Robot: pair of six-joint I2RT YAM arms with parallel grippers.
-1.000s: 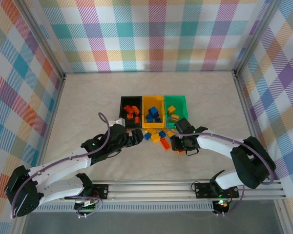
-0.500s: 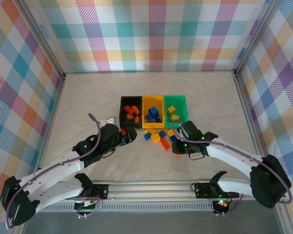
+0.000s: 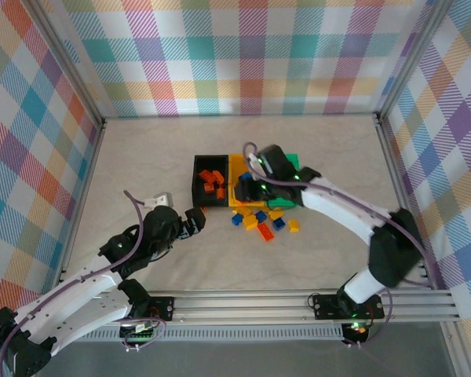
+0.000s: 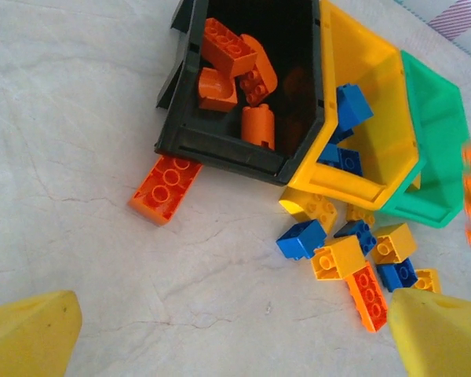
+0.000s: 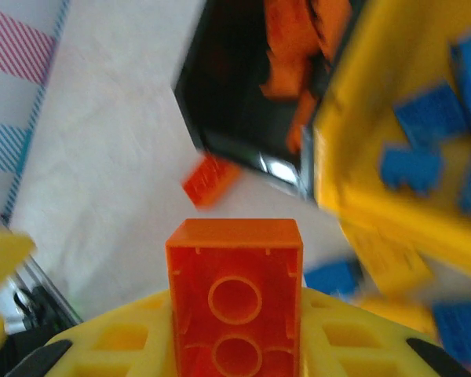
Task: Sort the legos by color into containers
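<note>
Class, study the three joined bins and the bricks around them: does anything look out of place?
Yes. A flat orange-red studded brick lies on the table just outside the black plastic bin, at its front wall, while four other orange-red bricks sit inside it. It looks as if it missed or fell out.

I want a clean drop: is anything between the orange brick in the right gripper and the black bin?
Nothing visible does. The right gripper, shut on the orange studded plastic brick, hangs over the yellow-orange plastic bin, right beside the open-top black plastic bin. The left gripper sits apart, nearer the arm bases.
</note>
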